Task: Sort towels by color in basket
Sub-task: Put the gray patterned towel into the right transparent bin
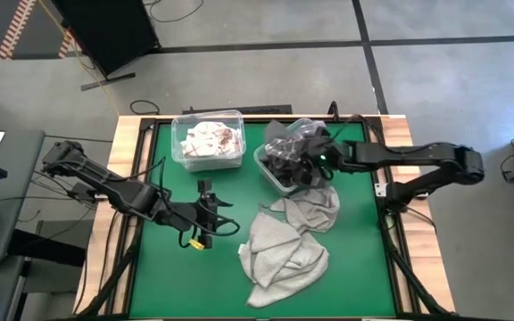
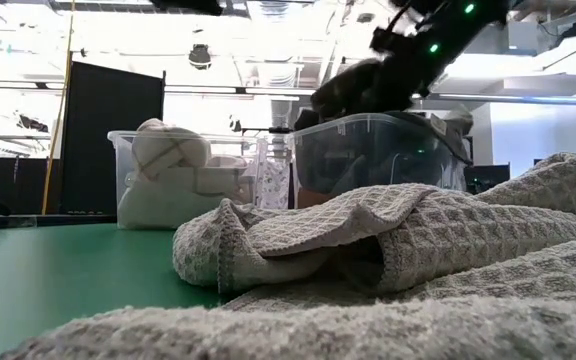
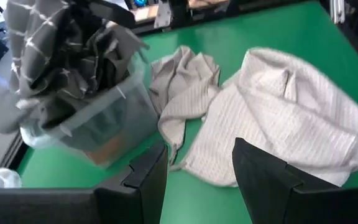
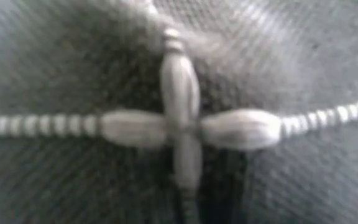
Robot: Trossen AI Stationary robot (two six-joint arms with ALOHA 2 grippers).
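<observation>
A dark grey towel with white check lines [image 3: 45, 46] bunches up over the rim of the clear right bin [image 1: 270, 176], which holds dark cloth. My right gripper [image 1: 315, 153] is above that bin with this towel, and the cloth fills its wrist view [image 4: 179, 124]. My left gripper [image 3: 197, 180] hovers open over the green mat left of centre [image 1: 212, 212], touching nothing. Two light grey towels [image 1: 310, 209] [image 1: 279, 259] lie crumpled on the mat. The clear left bin [image 1: 178, 143] holds white and checked towels. My right gripper is shut on the dark grey checked towel [image 2: 358, 90] from above, slanting down from the table's right. The cloth itself covers the fingers, so the part held does not show. The towel hangs bunched below the gripper, its lower folds in the right bin.
Both bins stand side by side at the far half of the mat. The light grey towels cover the mat's near right part and loom close in the low view [image 2: 418, 240]. Bare green mat lies at the near left [image 1: 177, 276]. Wooden rails edge the table.
</observation>
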